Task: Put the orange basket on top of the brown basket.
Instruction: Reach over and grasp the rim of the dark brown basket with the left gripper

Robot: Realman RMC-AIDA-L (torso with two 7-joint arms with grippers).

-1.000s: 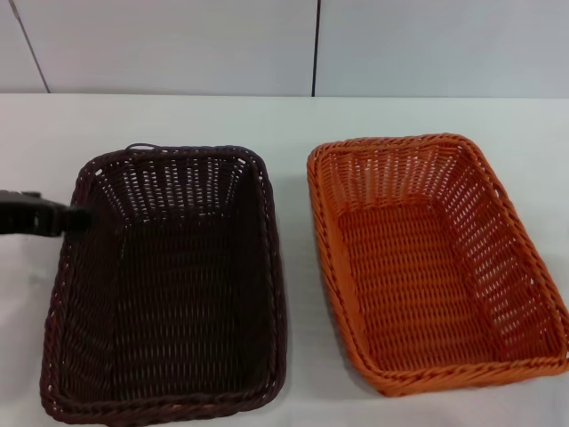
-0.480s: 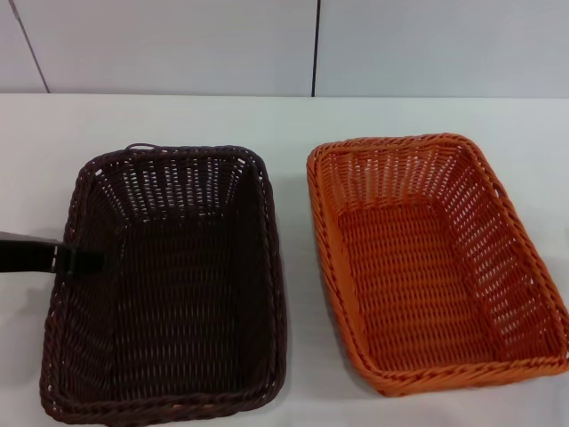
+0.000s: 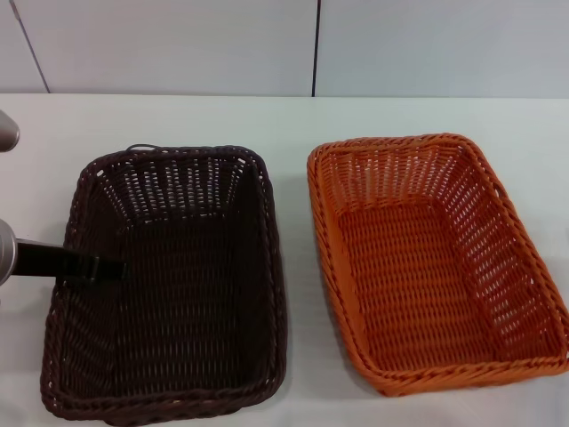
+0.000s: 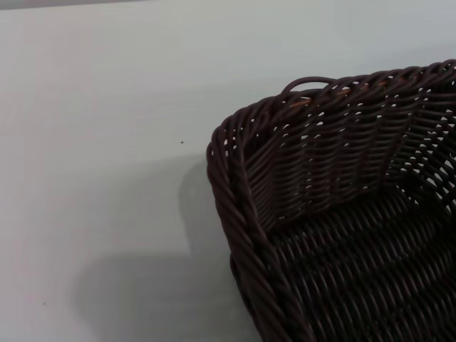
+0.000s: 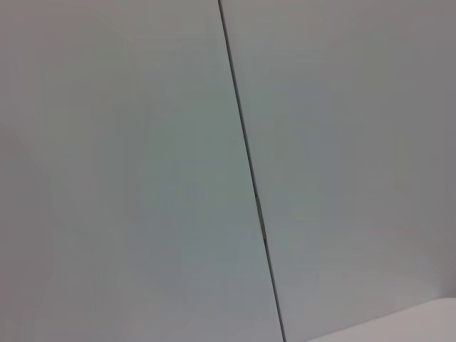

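The brown basket (image 3: 169,285) stands on the left of the white table, open side up and empty. The orange basket (image 3: 427,267) stands beside it on the right, also empty, with a narrow gap between them. My left gripper (image 3: 98,267) reaches in from the left edge of the head view, across the brown basket's left rim and over its inside. The left wrist view shows a far corner of the brown basket (image 4: 320,214) with a small wire loop on its rim. My right gripper is out of view; its wrist camera shows wall and a bit of the white table.
The white table (image 3: 293,116) runs to a pale panelled wall (image 3: 178,44) behind the baskets. A dark vertical seam in the wall (image 5: 246,171) shows in the right wrist view. Bare table lies behind and to the left of the brown basket (image 4: 107,142).
My left gripper has moved nearer along the brown basket's left rim and reached further right, over the basket's inside. Both baskets stay where they were.
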